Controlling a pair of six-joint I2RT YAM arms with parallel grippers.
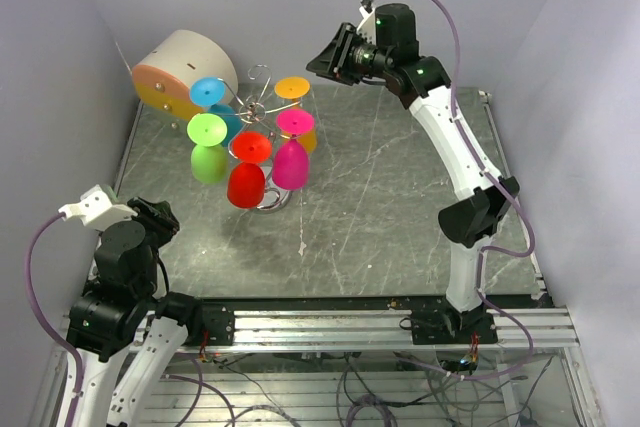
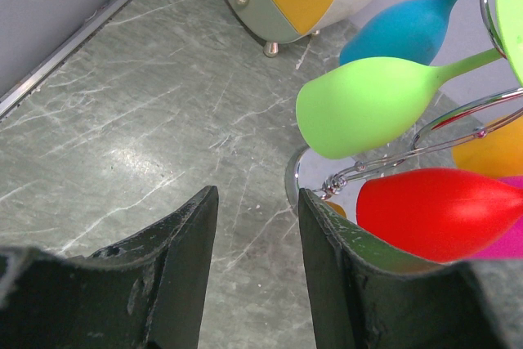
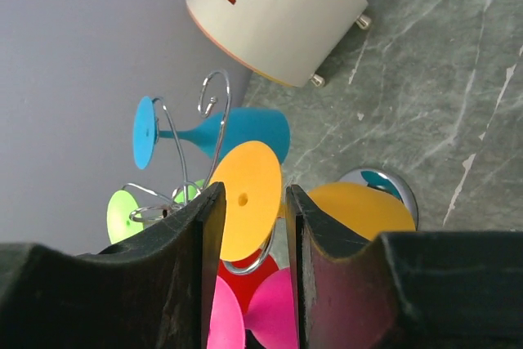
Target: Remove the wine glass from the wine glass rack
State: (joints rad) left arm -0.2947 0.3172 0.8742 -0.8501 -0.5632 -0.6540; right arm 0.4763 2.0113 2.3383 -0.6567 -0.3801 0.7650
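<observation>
Top view: the wine glass rack (image 1: pixel 258 107) stands at the far left of the desk (image 1: pixel 400 207) with five glasses hanging bowl-down from its hooks. The orange wine glass (image 1: pixel 293 88) hangs on the far side.

Left wrist: the left pincer (image 2: pixel 253 202) is released and empty, with the green glass (image 2: pixel 359 108) just ahead.

Right wrist: the right pincer (image 3: pixel 252 195) is released too. The foot of the orange wine glass shows between its fingers — whether it touches them, I cannot tell.
</observation>
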